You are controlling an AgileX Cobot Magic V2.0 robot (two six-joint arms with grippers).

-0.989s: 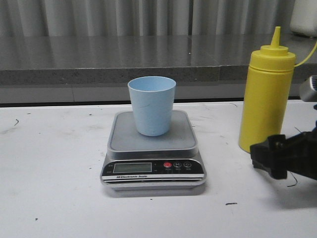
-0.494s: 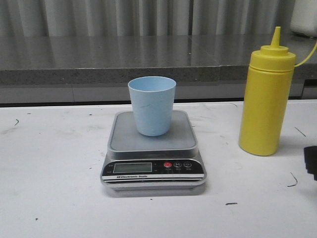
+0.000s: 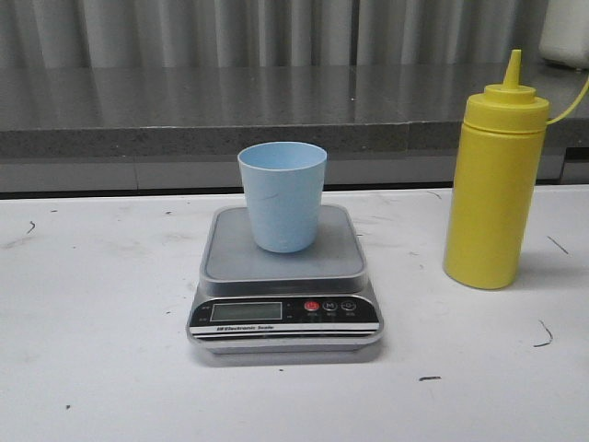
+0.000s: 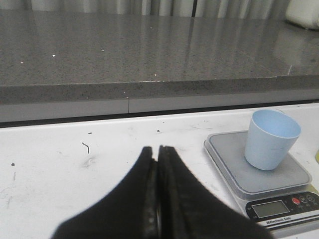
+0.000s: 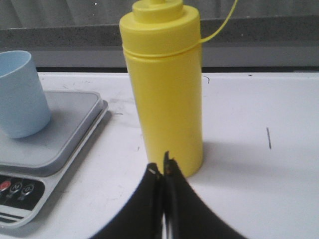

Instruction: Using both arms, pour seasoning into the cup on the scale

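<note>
The pale blue cup [image 3: 282, 195] stands upright on the silver scale [image 3: 283, 276] at the table's middle, and looks empty. The yellow seasoning bottle [image 3: 494, 180] stands upright to the right of the scale, cap on. Neither arm shows in the front view. In the left wrist view my left gripper [image 4: 157, 149] is shut with nothing in it, high over the table to the left of the scale [image 4: 234, 164] and cup [image 4: 270, 139]. In the right wrist view my right gripper [image 5: 162, 167] is shut and empty, just in front of the bottle [image 5: 164, 84], apart from it.
A grey stone ledge [image 3: 230, 110] runs along the back of the white table [image 3: 92, 350]. A white object [image 3: 563, 32] sits on the ledge at the far right. A thin yellow cord [image 3: 571, 103] trails behind the bottle.
The right gripper, in front of the bottle's base a second ago, has drawn back to the right and left the front view. Cup, scale and bottle have stayed put.
</note>
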